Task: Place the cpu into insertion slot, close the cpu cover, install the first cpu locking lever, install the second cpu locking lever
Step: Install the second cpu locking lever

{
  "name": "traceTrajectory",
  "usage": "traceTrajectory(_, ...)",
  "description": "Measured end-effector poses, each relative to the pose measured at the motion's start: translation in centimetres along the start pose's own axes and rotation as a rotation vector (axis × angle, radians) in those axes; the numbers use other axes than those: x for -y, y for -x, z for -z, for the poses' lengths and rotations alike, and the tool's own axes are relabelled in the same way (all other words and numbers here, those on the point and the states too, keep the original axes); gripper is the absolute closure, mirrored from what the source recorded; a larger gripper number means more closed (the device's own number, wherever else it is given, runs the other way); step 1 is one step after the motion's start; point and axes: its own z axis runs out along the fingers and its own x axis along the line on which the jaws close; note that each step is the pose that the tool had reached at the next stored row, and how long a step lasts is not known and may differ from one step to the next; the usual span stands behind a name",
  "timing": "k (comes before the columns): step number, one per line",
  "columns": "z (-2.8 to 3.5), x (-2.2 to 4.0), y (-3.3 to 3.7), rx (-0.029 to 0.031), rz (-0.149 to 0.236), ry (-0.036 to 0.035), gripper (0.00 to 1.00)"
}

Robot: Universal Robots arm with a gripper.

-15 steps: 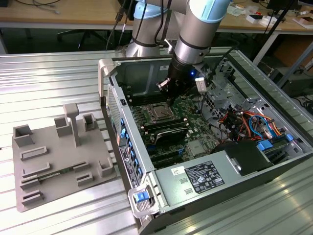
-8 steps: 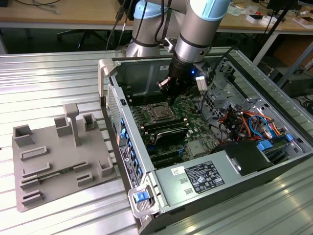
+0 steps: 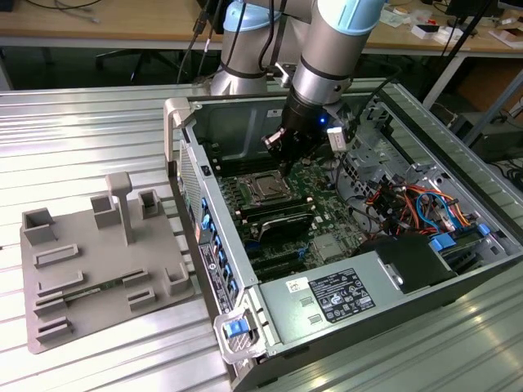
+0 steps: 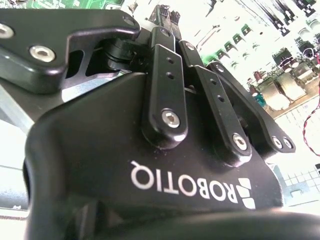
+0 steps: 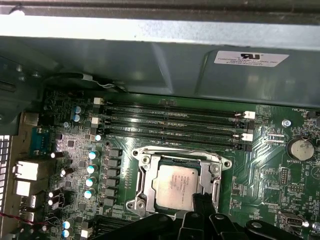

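Note:
The cpu (image 5: 175, 182), a silver-grey square chip, lies flat in the motherboard's socket (image 3: 265, 189) inside the open computer case. The cpu cover (image 5: 144, 172), a thin silvery frame, lies down around the chip. My gripper (image 3: 279, 147) hangs just above the board beside the socket's far edge. In the first wrist view its black fingertips (image 5: 202, 201) overlap one edge of the chip. In the second wrist view the gripper (image 4: 165, 15) has its fingers drawn together with nothing between them. I cannot make out how the locking levers stand.
Memory slots (image 5: 170, 125) run beside the socket, and a black block (image 3: 282, 220) sits on its near side. The case's walls (image 3: 245, 122) close in the board. A power supply (image 3: 327, 298) and cables (image 3: 417, 204) fill the exterior view's right. A grey fixture plate (image 3: 98, 269) lies outside.

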Motion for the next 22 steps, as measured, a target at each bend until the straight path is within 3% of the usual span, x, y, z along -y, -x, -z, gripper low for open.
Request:
traceTrajectory(7, 0.0, 0.13, 0.0, -0.0001, 0.0, -0.0009, 0.89)
traceTrajectory(10, -0.05, 0.38, 0.06, -0.0025, -0.002, -0.0242, 0.89)
traceTrajectory(14, -0.23, 1.2, 0.41, -0.0029, -0.002, -0.029, 0.89)
traceTrajectory(15, -0.31, 1.68, 0.37, -0.003, -0.003, -0.0294, 0.89)
traceTrajectory(16, -0.48, 2.7, 0.26, -0.0029, -0.003, -0.0294, 0.89)
traceTrajectory(17, -0.57, 3.0, 0.23, -0.0029, -0.003, -0.0294, 0.89)
traceTrajectory(22, -1.49, 3.83, 0.25, -0.003, -0.004, -0.0295, 0.89)
